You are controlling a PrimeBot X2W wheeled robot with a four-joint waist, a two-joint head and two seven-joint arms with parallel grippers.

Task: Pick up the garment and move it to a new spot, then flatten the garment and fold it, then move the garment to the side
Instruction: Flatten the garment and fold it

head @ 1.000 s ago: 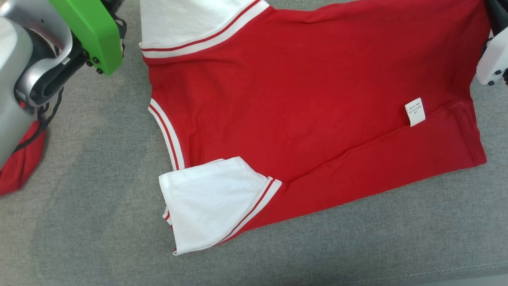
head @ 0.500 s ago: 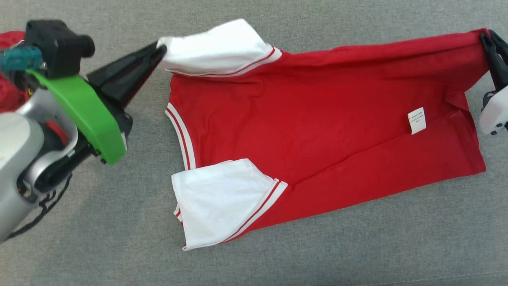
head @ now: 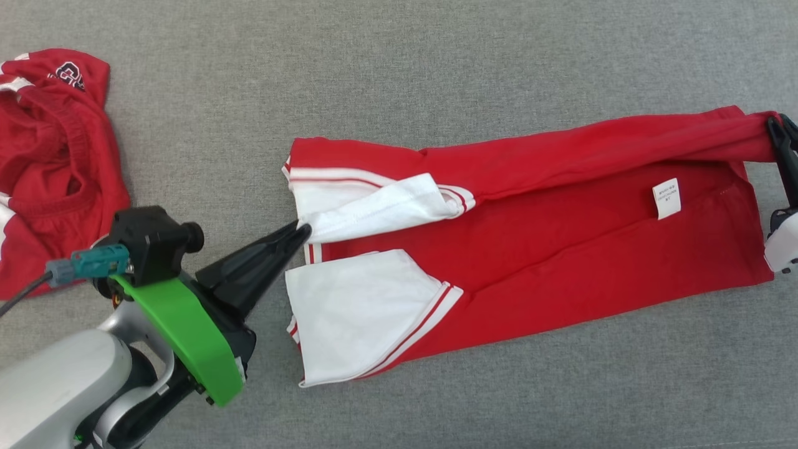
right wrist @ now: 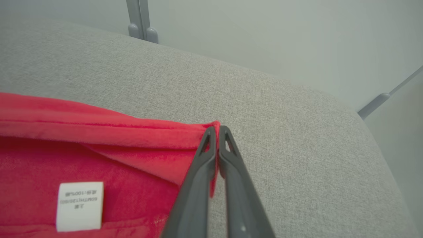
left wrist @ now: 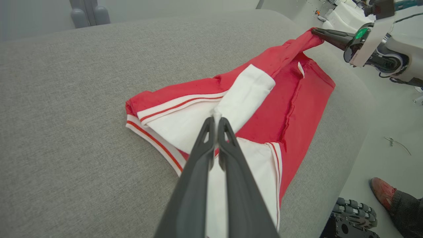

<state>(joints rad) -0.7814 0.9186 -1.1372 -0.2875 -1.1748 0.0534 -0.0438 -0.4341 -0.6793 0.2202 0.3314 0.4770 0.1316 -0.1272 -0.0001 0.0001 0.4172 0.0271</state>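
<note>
The garment (head: pixel 548 249) is a red shirt with white, red-striped sleeves, lying on the grey cushion (head: pixel 399 75). Its far long edge is folded over toward me. My left gripper (head: pixel 303 229) is shut on the tip of the upper white sleeve (head: pixel 380 206), which lies beside the lower sleeve (head: pixel 355 312). In the left wrist view the sleeve cloth (left wrist: pixel 244 96) runs up from between the fingers (left wrist: pixel 198 158). My right gripper (head: pixel 779 128) is shut on the red hem corner (right wrist: pixel 198 132) at the far right. A white care label (head: pixel 666 198) shows near it.
A second red garment (head: pixel 50 156) lies crumpled at the cushion's left. Bare grey cushion stretches behind and in front of the shirt. In the left wrist view a person's shoe (left wrist: pixel 383 190) and a wheeled base (left wrist: pixel 353 218) show on the floor beyond the cushion's edge.
Both grippers have drawn the shirt's far edge toward me, folding it over the body; the upper sleeve now lies by the lower one. My left arm has moved aside, bringing more of the second garment into view.
</note>
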